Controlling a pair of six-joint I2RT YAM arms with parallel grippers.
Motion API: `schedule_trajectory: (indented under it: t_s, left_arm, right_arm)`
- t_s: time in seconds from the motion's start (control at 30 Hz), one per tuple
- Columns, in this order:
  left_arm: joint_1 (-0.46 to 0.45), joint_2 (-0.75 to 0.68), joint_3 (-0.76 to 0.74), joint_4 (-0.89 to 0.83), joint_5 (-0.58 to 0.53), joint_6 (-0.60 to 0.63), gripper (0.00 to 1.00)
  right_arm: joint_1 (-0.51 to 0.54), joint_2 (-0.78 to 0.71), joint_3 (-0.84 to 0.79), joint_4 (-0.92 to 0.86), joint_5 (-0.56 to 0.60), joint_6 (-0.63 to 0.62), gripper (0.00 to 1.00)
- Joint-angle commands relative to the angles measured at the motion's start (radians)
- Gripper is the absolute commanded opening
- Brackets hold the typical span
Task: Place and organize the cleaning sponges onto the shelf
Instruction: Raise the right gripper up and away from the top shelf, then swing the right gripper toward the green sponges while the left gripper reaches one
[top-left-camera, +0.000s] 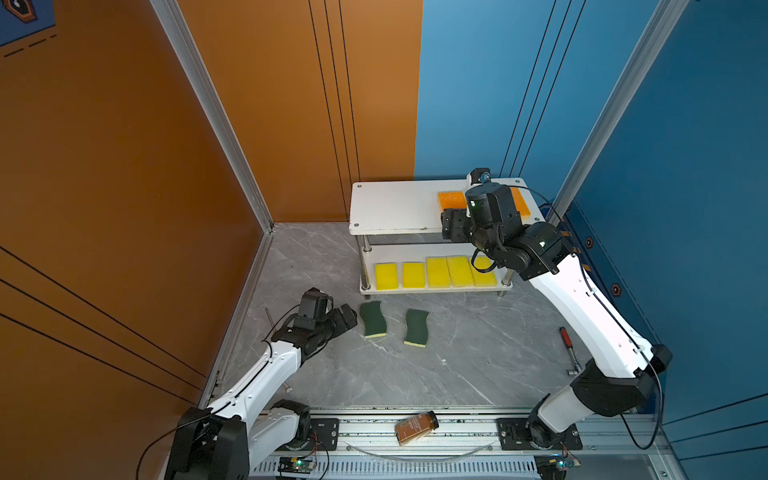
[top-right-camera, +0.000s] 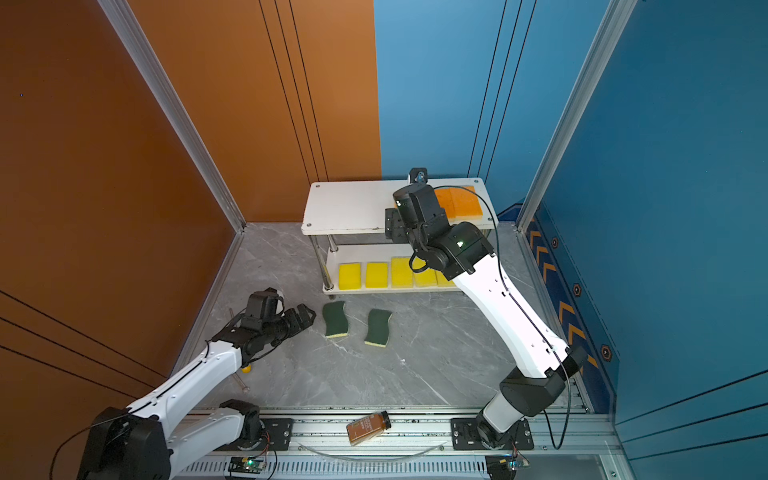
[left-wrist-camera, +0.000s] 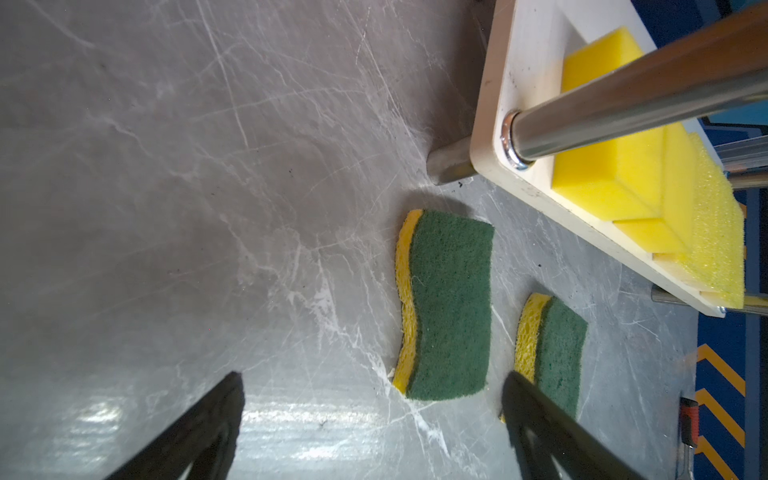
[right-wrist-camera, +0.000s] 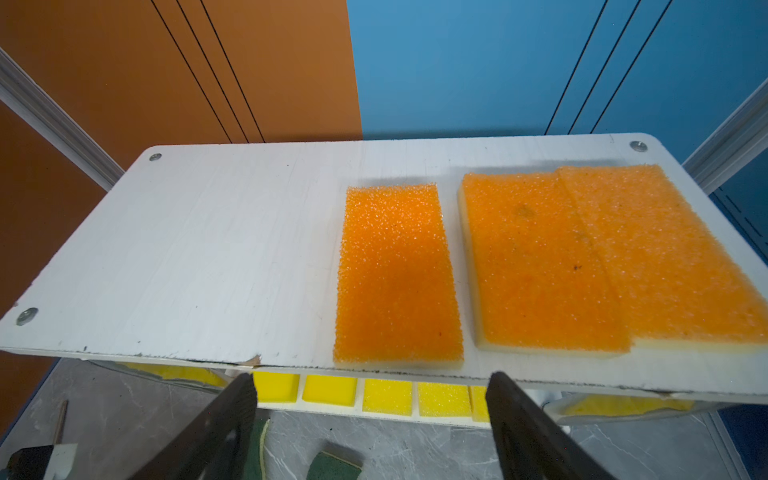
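In both top views the shelf (top-left-camera: 395, 208) stands at the table's (top-left-camera: 457, 365) far edge, toward its right corner; orange sponges (top-left-camera: 451, 199) lie at the right end of its top board; five yellow sponges (top-left-camera: 436, 272) sit in a row on the lower board; two green sponges (top-left-camera: 372, 319) lie on the table just in front; a brown bottle (top-left-camera: 415, 428) lies on the near rail. In the left wrist view, the left gripper (left-wrist-camera: 374, 376) is spread wide and empty, just beside the nearer green sponge. In the right wrist view, the right gripper (right-wrist-camera: 372, 378) is wide and empty at the top board's near edge; three orange sponges lie beyond, untouched.
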Motion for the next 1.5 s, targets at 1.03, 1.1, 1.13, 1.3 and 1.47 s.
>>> schedule_trajectory:
  t_s: [1.03,1.1,1.13,1.3,1.47]
  left_arm:
    - [-0.104,0.043,0.019,-0.047,-0.107,-0.036,0.98]
    - [-0.138,0.048,0.02,-0.047,-0.14,-0.055,0.98]
    - [-0.152,0.049,0.018,-0.047,-0.156,-0.064,0.98]
    - [-0.226,0.044,0.011,-0.047,-0.259,-0.114,0.98]
    - [-0.282,0.089,0.045,-0.047,-0.31,-0.134,0.98]
  right_arm:
    - [0.18,-0.035,-0.385,-0.027,-0.408,-0.202,0.95]
    - [0.193,-0.045,-0.444,-0.013,-0.404,-0.183,0.96]
    - [0.195,-0.051,-0.47,0.0,-0.397,-0.172,0.96]
    - [0.176,-0.1,-0.656,0.116,-0.404,-0.095,0.99]
    - [0.12,-0.131,-0.788,0.176,-0.417,-0.053,1.0]
